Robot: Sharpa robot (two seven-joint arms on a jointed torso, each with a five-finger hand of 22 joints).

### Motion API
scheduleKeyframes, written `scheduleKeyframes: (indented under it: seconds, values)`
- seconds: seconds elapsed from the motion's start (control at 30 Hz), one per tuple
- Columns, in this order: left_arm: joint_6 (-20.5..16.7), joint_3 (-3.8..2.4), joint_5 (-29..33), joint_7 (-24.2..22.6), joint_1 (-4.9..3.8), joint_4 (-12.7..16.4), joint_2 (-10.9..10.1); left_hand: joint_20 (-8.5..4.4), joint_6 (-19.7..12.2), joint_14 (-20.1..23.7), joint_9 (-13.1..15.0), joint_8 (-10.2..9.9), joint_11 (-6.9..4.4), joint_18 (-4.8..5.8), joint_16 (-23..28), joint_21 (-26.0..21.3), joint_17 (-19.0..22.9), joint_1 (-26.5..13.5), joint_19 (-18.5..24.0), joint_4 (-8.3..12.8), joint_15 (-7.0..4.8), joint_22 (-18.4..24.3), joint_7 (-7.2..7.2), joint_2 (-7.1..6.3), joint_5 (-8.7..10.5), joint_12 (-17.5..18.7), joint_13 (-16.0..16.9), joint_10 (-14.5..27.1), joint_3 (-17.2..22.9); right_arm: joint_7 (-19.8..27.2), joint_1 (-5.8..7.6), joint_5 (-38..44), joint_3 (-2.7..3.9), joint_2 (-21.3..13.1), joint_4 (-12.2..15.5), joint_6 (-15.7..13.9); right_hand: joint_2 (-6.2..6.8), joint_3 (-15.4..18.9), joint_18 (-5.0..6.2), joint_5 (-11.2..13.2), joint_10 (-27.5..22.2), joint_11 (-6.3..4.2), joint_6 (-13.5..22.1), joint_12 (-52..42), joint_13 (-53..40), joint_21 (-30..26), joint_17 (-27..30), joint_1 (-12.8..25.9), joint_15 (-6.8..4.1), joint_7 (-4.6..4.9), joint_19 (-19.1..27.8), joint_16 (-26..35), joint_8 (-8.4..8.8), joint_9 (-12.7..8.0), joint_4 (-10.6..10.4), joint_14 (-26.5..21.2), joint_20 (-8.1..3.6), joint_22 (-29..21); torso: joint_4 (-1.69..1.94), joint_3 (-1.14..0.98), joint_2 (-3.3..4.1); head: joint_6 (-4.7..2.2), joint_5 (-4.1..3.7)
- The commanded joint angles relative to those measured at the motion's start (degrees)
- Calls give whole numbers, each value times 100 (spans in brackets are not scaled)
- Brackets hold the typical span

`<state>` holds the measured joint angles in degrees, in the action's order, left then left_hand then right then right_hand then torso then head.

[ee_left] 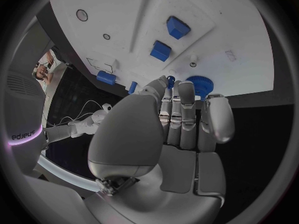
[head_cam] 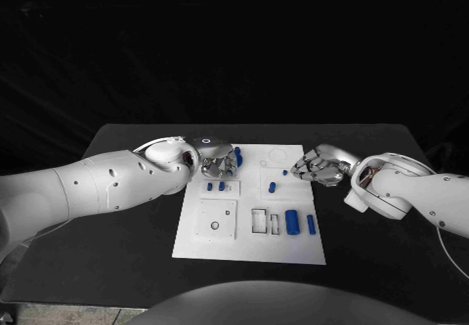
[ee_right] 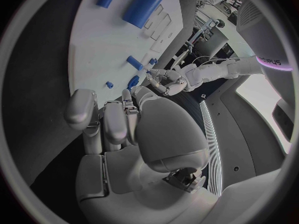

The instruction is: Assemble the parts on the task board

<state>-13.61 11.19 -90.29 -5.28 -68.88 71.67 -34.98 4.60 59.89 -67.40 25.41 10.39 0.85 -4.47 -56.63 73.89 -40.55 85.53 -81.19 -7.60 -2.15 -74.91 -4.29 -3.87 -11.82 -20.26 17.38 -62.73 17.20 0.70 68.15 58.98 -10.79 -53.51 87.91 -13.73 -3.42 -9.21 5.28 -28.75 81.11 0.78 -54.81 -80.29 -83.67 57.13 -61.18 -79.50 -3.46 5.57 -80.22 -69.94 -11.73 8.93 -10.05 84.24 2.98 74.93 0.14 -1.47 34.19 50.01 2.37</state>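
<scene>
Head view, surface: a black surface (head_cam: 117, 237) carries a white board (head_cam: 293, 247) at its middle.
Head view, left hand: the left hand (head_cam: 221, 161) hangs over the board's far left corner, fingers curled down toward the blue pieces there; I cannot tell from here whether it grips any.
Head view, right hand: the right hand (head_cam: 318, 166) sits at the board's right edge, fingers curled in, apart from the pieces.
Head view, pieces: a fat blue cylinder (head_cam: 291, 221) and a thin blue rod (head_cam: 311, 225) lie side by side in the near right part of the board; a small blue peg (head_cam: 272, 187) lies near the middle; two short blue pieces (head_cam: 215, 185) lie just below the left hand.
Head view, plate: a square white plate (head_cam: 217, 218) with holes lies on the board's near left part.

Left wrist view, left hand: its fingers lie close together, stretched toward the board, with a small blue piece held between the fingertips.
Left wrist view, pieces: a blue gear (ee_left: 199, 86) lies just past the fingertips; two blue blocks (ee_left: 169, 39) stand on the board beyond it, and a blue cylinder (ee_left: 106, 77) lies near the board's edge.

Right wrist view, right hand: its fingers are curled in together around nothing, beside the board's edge.
Right wrist view, pieces: the fat cylinder and thin rod lie far along the board, well apart from the hand.
</scene>
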Motion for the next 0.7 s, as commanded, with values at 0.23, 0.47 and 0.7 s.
scheduleKeyframes:
  seconds: [0.23,0.47,0.7]
  values:
    - [-40,2,-275,151,-5,257,-261,-13,66,-22,1,19,9,83,26,-14,32,26,-31,39,10,-1029,10,-11,-12,7,6,-56,11,-35,-10,0,1,7,-18,102,-8,-44,85,-39,-29,-5,-50,25,1033,-16,4,-48,15,6,49,18,32,-8,4,77,-9,585,1,2,-1,-1,10]
    - [-151,4,-314,226,-4,262,-356,-14,85,-25,1,25,8,86,31,-5,39,28,-37,45,10,-1032,10,-15,4,16,6,-71,20,-35,-25,0,1,7,-20,115,-8,-44,85,-39,-29,-5,-50,25,1033,-16,4,-48,15,6,49,18,32,-8,4,77,-9,585,-2,4,1,-1,-2]
    - [-212,4,-341,265,-4,310,-442,-16,101,-30,0,30,8,86,35,-3,46,32,-39,52,10,-1033,8,-17,18,23,6,-87,31,-34,-33,-1,0,-8,-15,118,-9,-59,85,-48,-38,-5,-56,34,1046,-20,12,-54,15,6,50,23,30,-9,14,74,-8,585,-5,0,7,-1,-1]
